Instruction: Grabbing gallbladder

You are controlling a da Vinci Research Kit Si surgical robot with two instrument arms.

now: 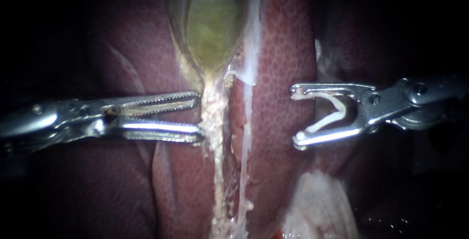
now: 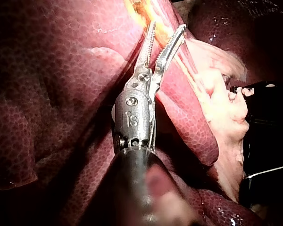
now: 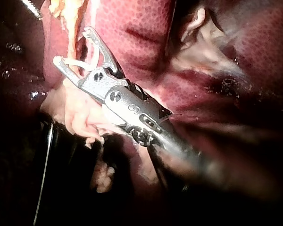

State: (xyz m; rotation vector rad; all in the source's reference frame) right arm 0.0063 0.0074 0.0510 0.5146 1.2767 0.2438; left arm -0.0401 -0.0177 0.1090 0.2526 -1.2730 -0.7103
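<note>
The greenish-yellow gallbladder [image 1: 211, 24] lies at the top middle and narrows into a pale, ragged strand [image 1: 213, 117] that runs down between liver lobes. My left instrument [image 1: 201, 115] comes in from the left. Its toothed jaws stand open, with both tips at the strand's left edge just below the gallbladder's neck and nothing gripped. The left wrist view shows the same open jaws [image 2: 167, 27] pointing at yellow tissue [image 2: 144, 9]. My right instrument [image 1: 296, 116] hovers over the right liver lobe, its jaws wide apart and holding a white V-shaped clip [image 1: 334, 109], also seen as the clip [image 3: 78, 63].
Dark red liver [image 1: 283, 48] flanks the strand on both sides. A thin whitish membrane [image 1: 250, 63] runs down beside the gallbladder. A lump of pale fatty tissue [image 1: 317, 209] sits at the lower right, under my right instrument [image 3: 71, 45].
</note>
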